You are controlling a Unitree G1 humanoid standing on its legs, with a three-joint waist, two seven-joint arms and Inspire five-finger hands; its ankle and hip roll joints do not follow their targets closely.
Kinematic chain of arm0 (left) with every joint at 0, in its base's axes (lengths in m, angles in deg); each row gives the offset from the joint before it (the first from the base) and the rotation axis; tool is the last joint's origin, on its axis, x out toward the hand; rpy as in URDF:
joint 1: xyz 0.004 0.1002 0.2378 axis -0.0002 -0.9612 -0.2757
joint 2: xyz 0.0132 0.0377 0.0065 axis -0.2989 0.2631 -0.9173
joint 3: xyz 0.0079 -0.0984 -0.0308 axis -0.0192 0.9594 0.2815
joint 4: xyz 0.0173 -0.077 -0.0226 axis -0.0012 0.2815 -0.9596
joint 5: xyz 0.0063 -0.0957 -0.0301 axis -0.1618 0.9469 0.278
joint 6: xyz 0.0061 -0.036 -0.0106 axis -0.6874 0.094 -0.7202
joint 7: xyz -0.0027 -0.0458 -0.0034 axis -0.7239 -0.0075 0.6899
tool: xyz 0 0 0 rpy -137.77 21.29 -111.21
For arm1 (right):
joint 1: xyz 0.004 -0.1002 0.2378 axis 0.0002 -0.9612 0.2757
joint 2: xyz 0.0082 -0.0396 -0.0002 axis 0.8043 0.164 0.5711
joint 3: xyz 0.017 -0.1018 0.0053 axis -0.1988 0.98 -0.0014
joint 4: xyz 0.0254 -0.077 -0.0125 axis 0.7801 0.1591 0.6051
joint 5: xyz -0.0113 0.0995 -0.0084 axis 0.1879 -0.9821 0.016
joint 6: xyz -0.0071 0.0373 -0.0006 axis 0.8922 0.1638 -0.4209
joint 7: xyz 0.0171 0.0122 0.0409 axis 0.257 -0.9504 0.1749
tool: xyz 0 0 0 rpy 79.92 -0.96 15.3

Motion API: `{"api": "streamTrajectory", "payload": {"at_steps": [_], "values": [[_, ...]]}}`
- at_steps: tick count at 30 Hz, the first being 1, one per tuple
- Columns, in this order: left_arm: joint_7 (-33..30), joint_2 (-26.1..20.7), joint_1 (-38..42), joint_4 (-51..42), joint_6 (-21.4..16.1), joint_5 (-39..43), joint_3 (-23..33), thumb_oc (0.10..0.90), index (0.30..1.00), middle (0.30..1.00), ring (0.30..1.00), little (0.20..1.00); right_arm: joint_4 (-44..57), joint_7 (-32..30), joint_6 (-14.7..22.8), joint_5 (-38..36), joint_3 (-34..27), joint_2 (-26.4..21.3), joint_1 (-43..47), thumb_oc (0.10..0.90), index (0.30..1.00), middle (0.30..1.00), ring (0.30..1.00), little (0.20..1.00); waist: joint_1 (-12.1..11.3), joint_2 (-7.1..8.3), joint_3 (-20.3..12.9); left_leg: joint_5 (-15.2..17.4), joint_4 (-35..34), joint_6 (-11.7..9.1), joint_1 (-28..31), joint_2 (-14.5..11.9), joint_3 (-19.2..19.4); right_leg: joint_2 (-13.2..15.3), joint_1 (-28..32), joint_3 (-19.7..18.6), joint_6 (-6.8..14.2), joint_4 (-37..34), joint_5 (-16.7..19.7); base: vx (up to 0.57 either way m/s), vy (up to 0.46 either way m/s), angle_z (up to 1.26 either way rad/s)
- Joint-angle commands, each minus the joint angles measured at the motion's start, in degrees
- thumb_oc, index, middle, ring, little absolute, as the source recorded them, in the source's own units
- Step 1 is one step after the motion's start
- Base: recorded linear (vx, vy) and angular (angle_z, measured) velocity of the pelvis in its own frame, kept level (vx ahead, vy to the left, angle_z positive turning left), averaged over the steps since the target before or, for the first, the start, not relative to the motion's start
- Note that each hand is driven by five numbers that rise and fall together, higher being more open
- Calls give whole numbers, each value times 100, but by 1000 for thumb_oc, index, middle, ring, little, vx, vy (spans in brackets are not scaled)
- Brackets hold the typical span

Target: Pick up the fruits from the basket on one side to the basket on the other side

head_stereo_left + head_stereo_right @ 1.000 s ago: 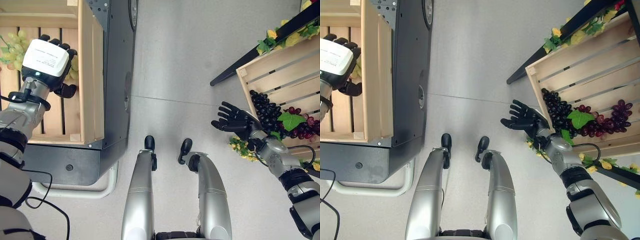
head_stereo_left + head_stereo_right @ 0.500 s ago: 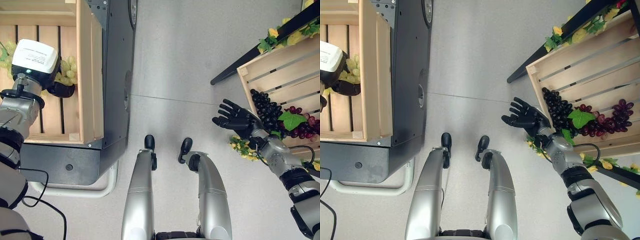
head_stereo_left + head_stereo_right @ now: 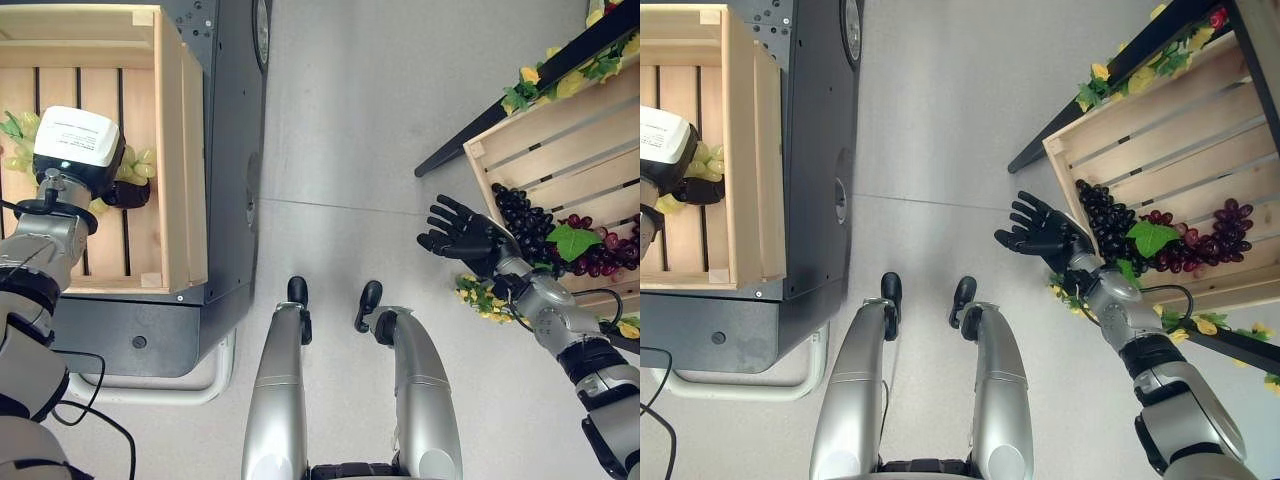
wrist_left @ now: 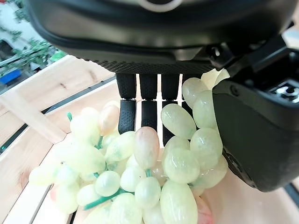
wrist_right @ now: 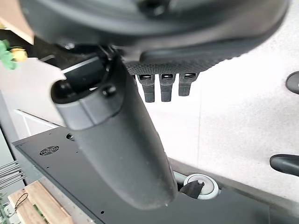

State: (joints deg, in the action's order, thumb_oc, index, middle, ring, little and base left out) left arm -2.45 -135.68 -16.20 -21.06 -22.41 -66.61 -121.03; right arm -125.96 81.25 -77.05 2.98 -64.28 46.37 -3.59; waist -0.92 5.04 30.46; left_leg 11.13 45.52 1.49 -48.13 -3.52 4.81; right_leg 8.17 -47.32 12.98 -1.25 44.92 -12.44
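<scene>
Where grey floor (image 3: 350, 120) spreads | wooden crates (image 3: 175, 150) flank both sides

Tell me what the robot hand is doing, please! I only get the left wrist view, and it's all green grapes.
Observer: The left robot hand is down inside the wooden crate on the robot's left, curled round the green grapes.
Child: Is there another robot hand?
Observer: Yes, the right robot hand is open, holding nothing, beside a second crate.
Child: What's in that one?
Observer: Dark grapes, with a green leaf lying on them.
</scene>
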Motion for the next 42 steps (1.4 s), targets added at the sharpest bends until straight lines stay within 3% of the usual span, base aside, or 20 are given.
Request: {"api": "streamTrajectory", "payload": {"at_steps": [1, 3, 7, 12, 19, 22, 30, 36, 42], "values": [[-365, -143, -71, 114, -123, 1479, 1216, 400, 300, 300, 300, 300, 567, 118, 317, -294, -389, -241, -190, 800, 900, 900, 900, 900, -42, -230, -67, -41, -888, 85, 876, 142, 360, 7, 793, 43, 84, -422, 204, 25, -23, -4], [-222, -80, -288, 81, -439, 2234, 1852, 400, 300, 300, 300, 300, 675, 83, 289, -223, -476, -95, -313, 800, 900, 900, 900, 900, -60, -228, -67, -49, -995, 86, 1096, 170, 358, 9, 981, 27, 96, -474, 181, 31, -29, 0], [110, 179, -750, -139, -727, 3604, 3062, 400, 300, 300, 300, 300, 998, -121, 247, -26, -612, 236, -519, 800, 900, 900, 900, 900, -82, -208, -67, -157, -1230, 137, 1483, 243, 345, 27, 1323, 42, 61, -655, 233, -1, -45, -1], [301, 485, -1182, -285, -977, 5011, 3903, 400, 300, 300, 300, 300, 1232, -322, 173, 126, -685, 501, -654, 800, 900, 900, 900, 900, -102, -207, -67, -141, -1391, 158, 1950, 314, 291, 13, 1757, -7, 73, -812, 213, 27, -37, 1], [672, 913, -1709, -465, -1400, 6718, 4651, 400, 300, 300, 300, 300, 1376, -361, 100, 245, -778, 721, -917, 800, 900, 900, 900, 900, -97, -219, -124, -144, -1666, 185, 2592, 379, 192, -10, 2327, -101, 91, -1054, 195, 22, -26, -1], [848, 1071, -1857, -525, -1496, 7291, 4823, 400, 300, 300, 300, 300, 1393, -324, 90, 344, -774, 808, -979, 800, 900, 900, 900, 900, -86, -253, -251, -143, -1790, 191, 2817, 425, 145, -9, 2549, -133, 110, -1235, 206, 28, -17, -1], [1233, 1233, -2166, -787, -1634, 7699, 4987, 400, 300, 300, 300, 300, 1609, -147, 87, 685, -693, 870, -1142, 800, 900, 900, 900, 900, -25, -353, -767, -263, -2390, 128, 3508, 588, 36, -85, 3261, -233, 168, -1973, 325, 64, -25, -4], [1603, 1418, -2448, -1410, -1691, 8171, 5015, 400, 300, 300, 300, 300, 1822, -576, 279, 1106, -662, 973, -1254, 800, 900, 900, 900, 900, -17, -467, -1232, -468, -3165, 67, 4124, 710, -73, -156, 3929, -217, 249, -2795, 515, 92, -36, -4], [1760, 1765, -2545, -2284, -1768, 7915, 4818, 400, 300, 300, 300, 300, 2152, -995, 542, 1687, -445, 1201, -1123, 800, 900, 900, 900, 900, -62, -607, -1675, -729, -3956, 19, 4670, 770, -284, -280, 4561, -210, 280, -3646, 782, 83, -57, 0]]}}
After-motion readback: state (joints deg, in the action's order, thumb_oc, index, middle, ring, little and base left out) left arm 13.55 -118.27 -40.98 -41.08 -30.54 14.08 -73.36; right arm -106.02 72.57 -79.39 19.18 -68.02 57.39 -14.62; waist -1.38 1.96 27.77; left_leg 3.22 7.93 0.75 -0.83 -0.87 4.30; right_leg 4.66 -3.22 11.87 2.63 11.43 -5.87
